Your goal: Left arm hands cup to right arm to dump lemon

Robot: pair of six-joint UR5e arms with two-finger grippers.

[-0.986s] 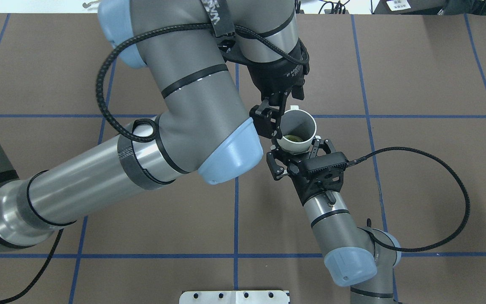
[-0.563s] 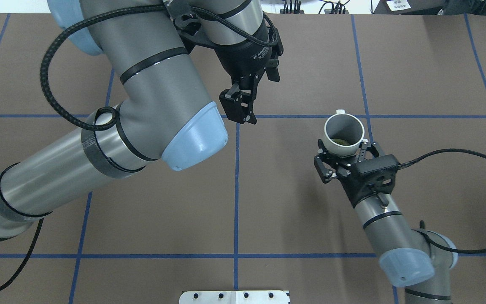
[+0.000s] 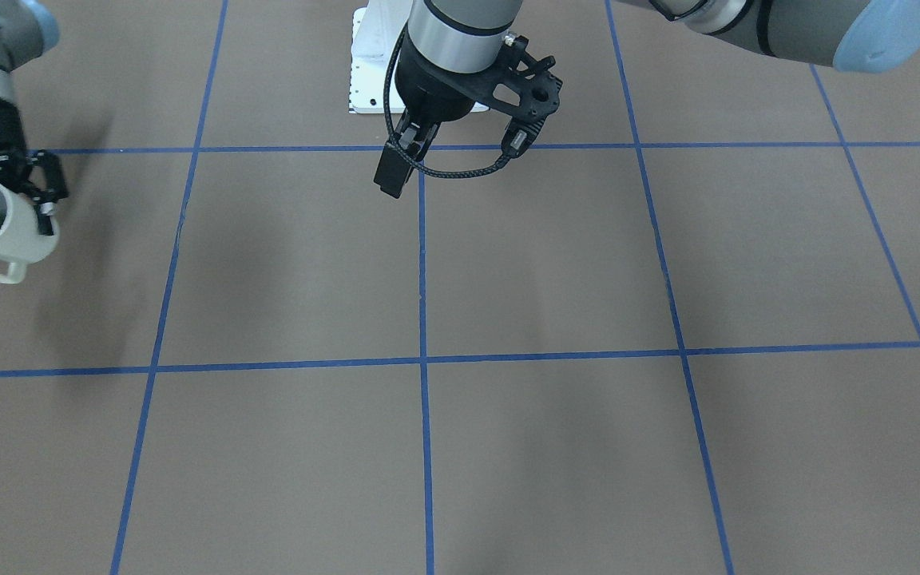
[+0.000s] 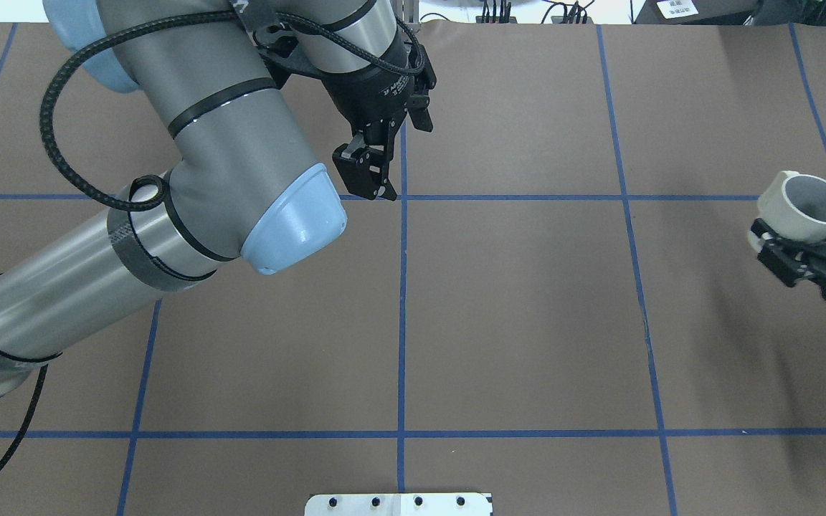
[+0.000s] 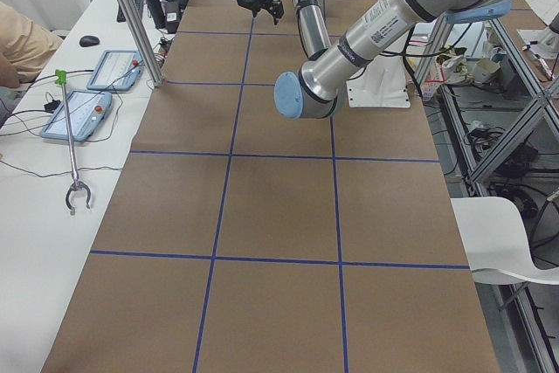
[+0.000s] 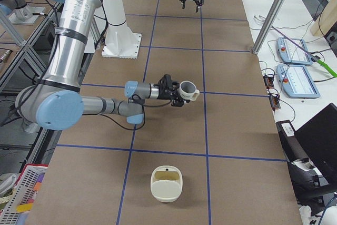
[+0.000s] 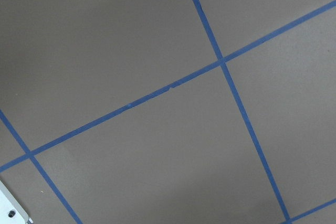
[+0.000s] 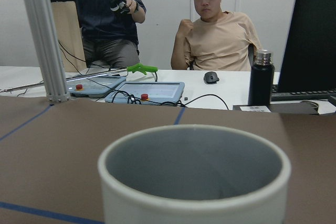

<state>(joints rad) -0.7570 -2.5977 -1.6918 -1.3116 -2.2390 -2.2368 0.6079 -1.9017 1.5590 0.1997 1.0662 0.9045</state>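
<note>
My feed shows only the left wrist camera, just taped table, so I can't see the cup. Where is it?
Observer: The right gripper holds the cup by its sides, above the table, far from the left gripper.
Operator: Is it upright?
Observer: Roughly upright, its handle pointing away from that gripper.
Operator: Anything to dump into?
Observer: An off-white container stands on the table farther toward the robot's right, not under the cup.

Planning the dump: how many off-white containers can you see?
2. The cup in the right gripper; a tub standing on the table nearer the right-side camera. More may be hidden.
</note>
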